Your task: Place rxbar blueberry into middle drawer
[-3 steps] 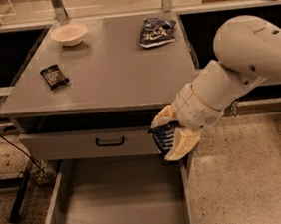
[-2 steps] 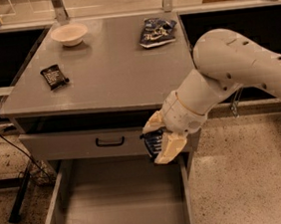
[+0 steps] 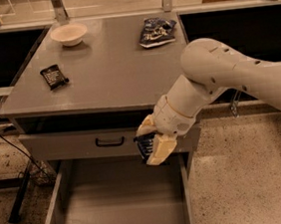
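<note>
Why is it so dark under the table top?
Camera view: the tabletop shades the slot beneath it, nearly black. The middle drawer is dimmer than the tabletop, yet its floor shows. The gripper, above the drawer's back right, holds the rxbar blueberry; its pale fingers catch light.

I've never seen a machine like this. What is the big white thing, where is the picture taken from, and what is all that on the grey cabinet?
The big white shape is a robot arm; its wheeled base is out of view. At its tip is the gripper, two cream fingers that pinch like tongs. They are closed on the rxbar blueberry, a small bar in a dark blue wrapper, held over the open middle drawer, whose grey floor is bare. There is one picture, looking down from above; where the camera is mounted is not recorded. On the cabinet top lie a pale bowl, a black-wrapped bar and a blue-and-white snack bag.
</note>
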{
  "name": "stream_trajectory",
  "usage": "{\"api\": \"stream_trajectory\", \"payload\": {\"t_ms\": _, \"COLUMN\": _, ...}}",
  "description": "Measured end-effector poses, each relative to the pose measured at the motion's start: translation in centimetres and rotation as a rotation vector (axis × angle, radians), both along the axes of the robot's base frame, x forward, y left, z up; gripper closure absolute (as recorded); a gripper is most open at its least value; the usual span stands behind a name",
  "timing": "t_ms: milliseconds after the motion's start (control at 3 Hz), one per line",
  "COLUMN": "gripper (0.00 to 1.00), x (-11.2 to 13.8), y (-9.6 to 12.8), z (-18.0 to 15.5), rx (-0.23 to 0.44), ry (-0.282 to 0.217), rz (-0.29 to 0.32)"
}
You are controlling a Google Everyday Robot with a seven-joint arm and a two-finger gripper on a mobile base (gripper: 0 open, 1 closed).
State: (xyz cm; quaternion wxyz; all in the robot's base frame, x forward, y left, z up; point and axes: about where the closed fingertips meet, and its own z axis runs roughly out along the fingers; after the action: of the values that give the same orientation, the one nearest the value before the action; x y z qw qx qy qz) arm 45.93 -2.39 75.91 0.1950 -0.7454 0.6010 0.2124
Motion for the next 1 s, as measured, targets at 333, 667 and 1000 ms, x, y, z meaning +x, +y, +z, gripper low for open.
{"api": "stream_trajectory", "payload": {"t_ms": 333, "gripper": 1.00, "x": -0.56, "y": 0.00, "z": -1.05, "rx": -0.162, "ry": -0.028, "rz": -0.051}}
{"api": "stream_trajectory", "payload": {"t_ms": 667, "gripper": 1.00, "x": -1.30, "y": -0.33, "z": -1.79, "rx": -0.329, "ry": -0.045, "rz": -0.107}}
{"api": "stream_trajectory", "payload": {"t_ms": 1000, "gripper": 1.00, "x": -1.17, "y": -0.46, "z": -1.77, "rx": -0.335, "ry": -0.036, "rz": -0.144}}
